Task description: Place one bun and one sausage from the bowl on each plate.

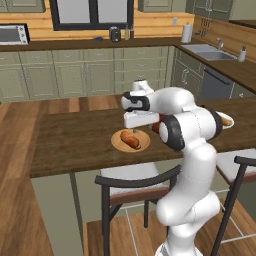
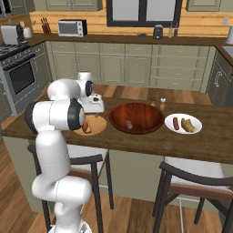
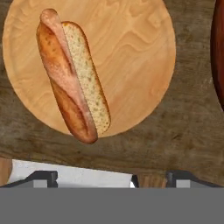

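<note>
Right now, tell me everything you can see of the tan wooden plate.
The tan wooden plate is a small, flat, round disc of light wood with visible grain. It lies flat on the dark wooden counter, left of the red-brown bowl in the right base view. A bun alone rests on it, off-centre. The gripper hovers above, apparently open and holding nothing.

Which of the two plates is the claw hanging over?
The light-tan wooden plate, left of the bowl in the right base view; the white plate sits beyond the bowl.

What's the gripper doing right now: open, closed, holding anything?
Gripper: open, jaws spread wide and empty, above the tan plate with its bun.
</note>
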